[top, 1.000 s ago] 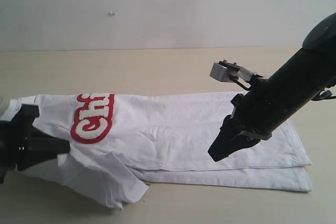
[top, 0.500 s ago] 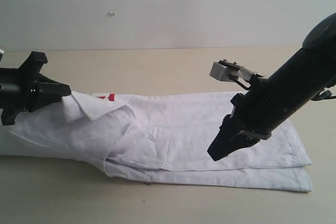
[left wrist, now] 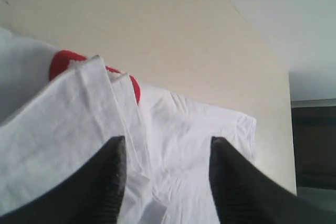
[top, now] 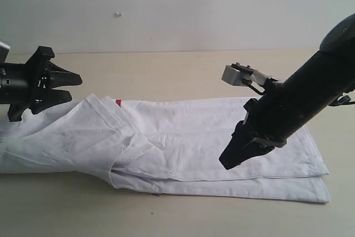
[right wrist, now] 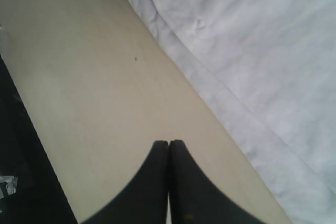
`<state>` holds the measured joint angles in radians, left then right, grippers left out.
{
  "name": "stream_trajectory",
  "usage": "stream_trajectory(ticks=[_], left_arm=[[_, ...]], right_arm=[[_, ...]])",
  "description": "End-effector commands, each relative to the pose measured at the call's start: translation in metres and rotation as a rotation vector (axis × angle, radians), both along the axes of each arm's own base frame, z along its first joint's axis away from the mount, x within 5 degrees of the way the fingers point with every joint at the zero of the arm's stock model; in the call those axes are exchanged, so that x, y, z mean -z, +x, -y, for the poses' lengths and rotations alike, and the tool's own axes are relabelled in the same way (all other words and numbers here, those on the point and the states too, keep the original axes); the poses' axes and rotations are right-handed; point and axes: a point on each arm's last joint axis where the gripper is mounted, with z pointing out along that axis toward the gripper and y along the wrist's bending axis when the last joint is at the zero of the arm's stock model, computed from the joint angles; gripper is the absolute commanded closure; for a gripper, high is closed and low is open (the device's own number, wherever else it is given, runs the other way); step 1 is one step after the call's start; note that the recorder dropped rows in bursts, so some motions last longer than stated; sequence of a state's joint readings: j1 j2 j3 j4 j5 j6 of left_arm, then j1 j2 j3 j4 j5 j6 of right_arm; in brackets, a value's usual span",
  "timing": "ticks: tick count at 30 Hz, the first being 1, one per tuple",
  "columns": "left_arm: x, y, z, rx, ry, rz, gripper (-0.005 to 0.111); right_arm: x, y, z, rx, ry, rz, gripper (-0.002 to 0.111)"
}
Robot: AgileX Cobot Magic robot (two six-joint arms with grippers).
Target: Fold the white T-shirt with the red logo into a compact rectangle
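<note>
White T-shirt (top: 183, 131) lay on my beige worktop (top: 166, 73).
Red logo (top: 118, 102) sliver was unreadable; left fingers (top: 65, 77) released, right fingers (top: 232, 156) clenched empty.

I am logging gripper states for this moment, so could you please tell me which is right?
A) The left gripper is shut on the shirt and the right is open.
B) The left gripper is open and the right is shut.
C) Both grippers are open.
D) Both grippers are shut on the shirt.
B: the left gripper has its fingers spread, gripping nothing, above the shirt, and the right gripper has its fingers pressed together over the bare table.
</note>
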<state>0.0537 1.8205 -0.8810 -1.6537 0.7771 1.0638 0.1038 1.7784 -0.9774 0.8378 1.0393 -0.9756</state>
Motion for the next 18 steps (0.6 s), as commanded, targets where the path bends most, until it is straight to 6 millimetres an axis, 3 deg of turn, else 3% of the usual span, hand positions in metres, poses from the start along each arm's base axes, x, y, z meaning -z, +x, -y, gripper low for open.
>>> stream_trajectory(ticks=[1, 9, 18], left_arm=[[0.002, -0.001, -0.001, 0.028, 0.048, 0.001, 0.061], [0.015, -0.010, -0.011, 0.178, 0.254, -0.009, 0.061], [0.030, -0.026, -0.017, 0.329, 0.404, -0.125, 0.061]], right_arm=[[-0.003, -0.001, 0.000, -0.001, 0.004, 0.014, 0.108], [0.001, 0.005, 0.004, 0.022, -0.054, 0.075, 0.108], [0.012, 0.025, 0.030, 0.284, -0.358, 0.177, 0.108]])
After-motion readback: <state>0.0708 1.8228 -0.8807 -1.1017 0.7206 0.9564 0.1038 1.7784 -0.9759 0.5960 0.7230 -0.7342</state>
